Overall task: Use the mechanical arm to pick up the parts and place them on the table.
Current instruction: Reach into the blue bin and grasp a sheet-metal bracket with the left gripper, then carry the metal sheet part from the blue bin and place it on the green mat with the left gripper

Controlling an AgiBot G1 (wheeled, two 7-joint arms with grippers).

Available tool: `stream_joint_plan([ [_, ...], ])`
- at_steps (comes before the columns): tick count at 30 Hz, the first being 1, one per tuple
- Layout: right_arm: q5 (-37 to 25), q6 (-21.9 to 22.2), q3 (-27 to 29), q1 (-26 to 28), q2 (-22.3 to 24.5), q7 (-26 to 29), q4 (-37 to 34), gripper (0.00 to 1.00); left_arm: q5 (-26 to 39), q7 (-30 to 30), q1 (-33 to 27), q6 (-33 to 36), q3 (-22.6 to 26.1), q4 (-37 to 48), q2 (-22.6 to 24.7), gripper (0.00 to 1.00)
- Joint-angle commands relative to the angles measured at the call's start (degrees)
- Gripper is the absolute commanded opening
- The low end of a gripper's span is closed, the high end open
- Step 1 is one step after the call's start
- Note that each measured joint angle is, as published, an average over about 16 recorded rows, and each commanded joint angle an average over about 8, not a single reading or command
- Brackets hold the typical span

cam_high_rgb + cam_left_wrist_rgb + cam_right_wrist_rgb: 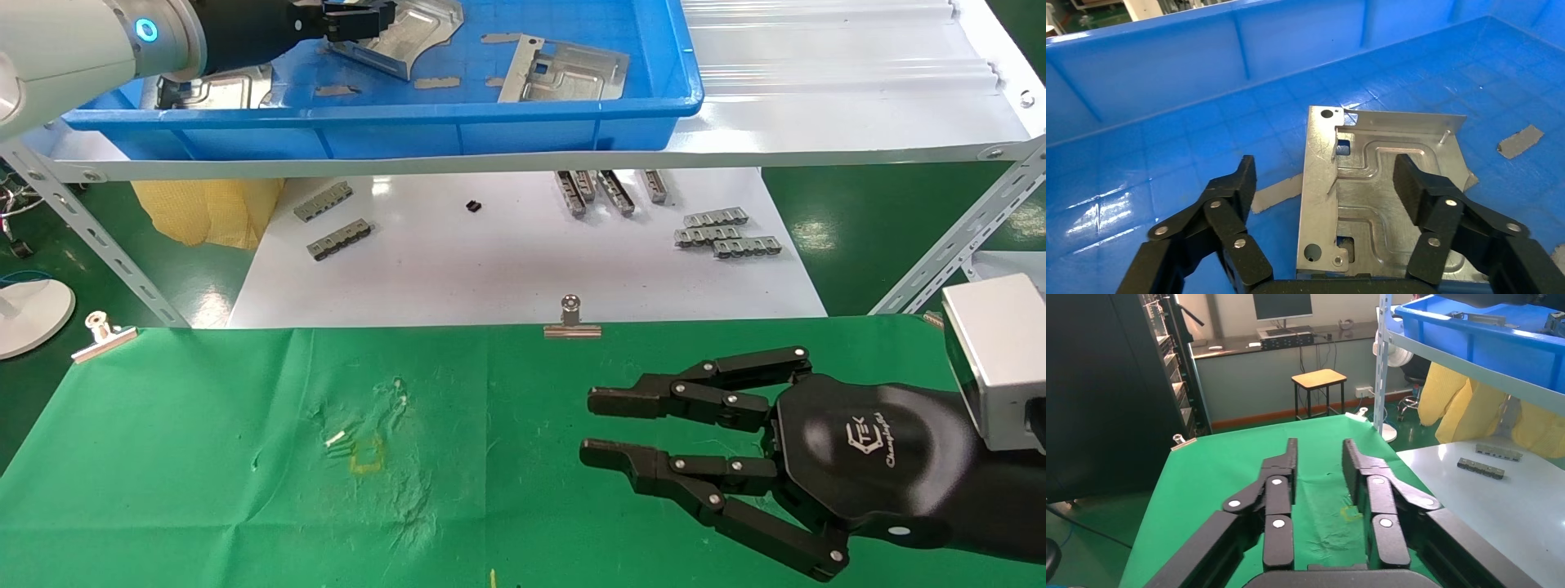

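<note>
My left gripper (368, 18) reaches into the blue tray (409, 135) on the shelf. In the left wrist view it (1324, 177) is open just above a silver part (1376, 202) lying on the tray floor. One finger (1232, 190) is beside the part's bent rim and the other (1422, 190) is over the plate. This part shows in the head view (413, 37), with two more parts, one to its right (568, 73) and one to its left (221, 86). My right gripper (587, 426) is slightly open and empty above the green table (204, 457), also in the right wrist view (1318, 456).
Small grey toothed strips (727, 233) lie on the white board (507, 261) under the shelf. Binder clips (572, 320) pin the cloth's far edge. A slanted shelf leg (956, 245) stands at the right and another (90, 237) at the left. Grey tape scraps (1520, 141) lie in the tray.
</note>
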Motion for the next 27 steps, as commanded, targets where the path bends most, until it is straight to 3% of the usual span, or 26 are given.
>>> stream_joint_plan([
  [1, 0.0, 0.0, 0.0, 0.0, 0.0, 0.0, 0.0, 1.0, 0.14, -0.14, -0.02, 0.03, 0.09, -0.01, -0.01, 0.0],
  [27, 0.01, 0.0, -0.01, 0.0, 0.0, 0.0, 0.0, 1.0, -1.08, -0.26, 0.4, -1.46, -0.74, -1.38, 0.0, 0.0],
])
